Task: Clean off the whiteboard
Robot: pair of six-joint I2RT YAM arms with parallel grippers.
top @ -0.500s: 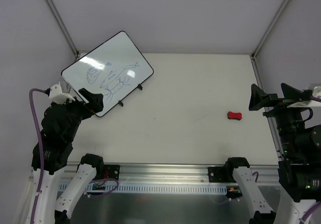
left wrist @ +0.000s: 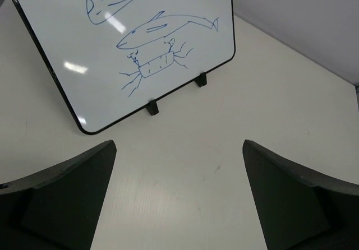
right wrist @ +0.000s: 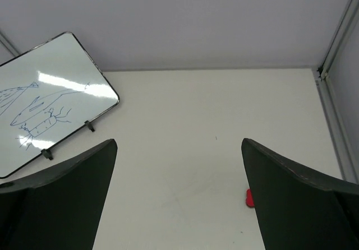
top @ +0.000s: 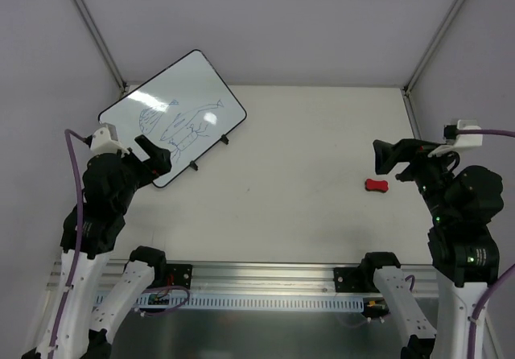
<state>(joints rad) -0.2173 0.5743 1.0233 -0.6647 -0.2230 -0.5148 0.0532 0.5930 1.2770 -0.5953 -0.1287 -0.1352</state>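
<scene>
**Inspector A:** What do we record on the left side?

**Inspector B:** We find the left end effector [left wrist: 179, 205] held with its fingers [left wrist: 56, 199] spread wide and nothing between them; it hangs above the surface [top: 306, 150], just short of the near edge of the whiteboard [top: 181, 105]. The whiteboard sits skewed at the far left corner; it is propped up at a slant. It bears blue drawings [left wrist: 162, 28], among them a fish outline; two black clips [left wrist: 152, 107] sit on its long edge facing the middle of the surface.

**Inspector A:** And towards the right?

**Inspector B:** We note a small red eraser [top: 376, 185] lying on the surface, well apart from the whiteboard; the right end effector [top: 400, 159] hovers near it, raised and not touching; its fingers [right wrist: 297, 199] are likewise parted and hold nothing.
</scene>
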